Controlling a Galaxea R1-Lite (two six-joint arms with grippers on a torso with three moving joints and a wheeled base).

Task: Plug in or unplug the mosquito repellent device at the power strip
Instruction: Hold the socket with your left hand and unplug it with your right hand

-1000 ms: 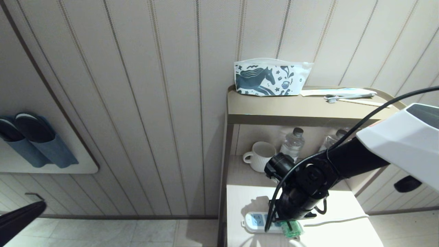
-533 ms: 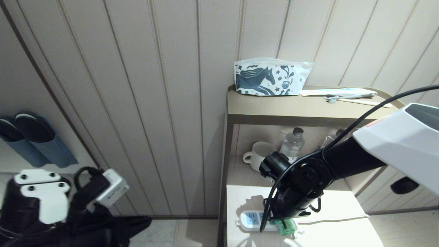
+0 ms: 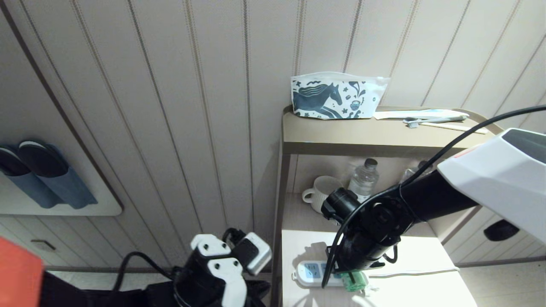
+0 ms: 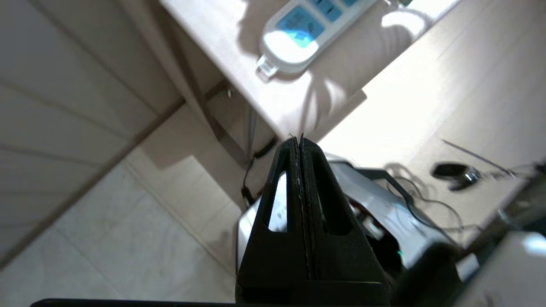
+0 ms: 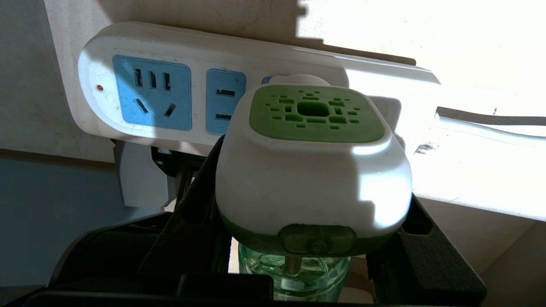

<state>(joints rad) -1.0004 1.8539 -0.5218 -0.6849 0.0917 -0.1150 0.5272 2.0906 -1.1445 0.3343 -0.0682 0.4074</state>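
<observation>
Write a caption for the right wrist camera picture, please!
Right gripper clamps the white-and-green mosquito repellent device against the white power strip.

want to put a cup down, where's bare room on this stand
Top shelf: bare front strip before the pouch and toothbrush. Lowest surface: bare to the right of the power strip, apart from its cord. Crowded: middle shelf with mug and bottles, and around the right gripper on the repellent device.

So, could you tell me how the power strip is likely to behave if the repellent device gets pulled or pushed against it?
The power strip lies loose on the shelf, nothing visibly holding it, so it would probably slide or lift. Its smooth white shell looks rigid but slippery. The right gripper clamps the mosquito repellent device, while the shut left gripper is off the strip.
</observation>
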